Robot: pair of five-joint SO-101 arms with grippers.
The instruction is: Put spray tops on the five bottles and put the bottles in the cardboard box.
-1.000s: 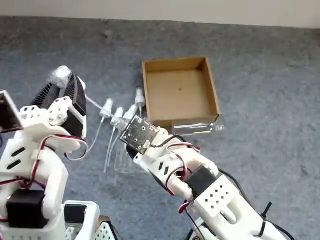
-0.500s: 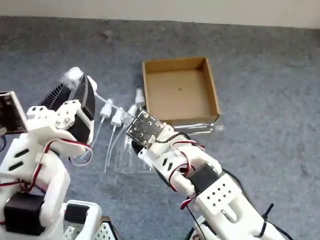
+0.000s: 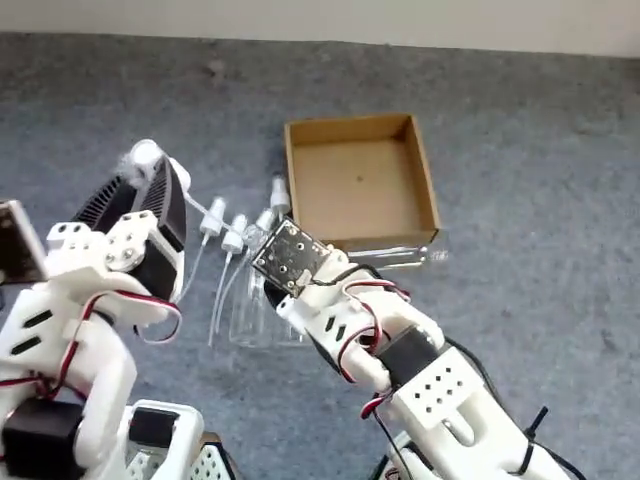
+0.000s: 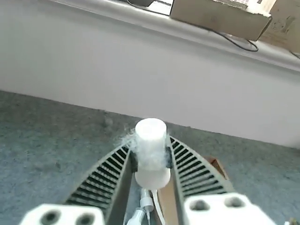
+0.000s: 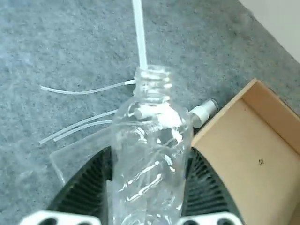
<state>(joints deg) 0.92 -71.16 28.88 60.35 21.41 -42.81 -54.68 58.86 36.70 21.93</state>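
Now my left pincer (image 4: 151, 157) clamps the spray top (image 4: 151, 136) aloft, my right pincer (image 5: 149, 161) grips the bottle (image 5: 152, 122) upright near the box (image 5: 253, 140); bottle seems light, thin-walled, slippery, so hold mid-body, gently.

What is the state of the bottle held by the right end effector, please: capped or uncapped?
Uncapped: the bottle shows a bare threaded neck; the spray top sits in the left end effector.
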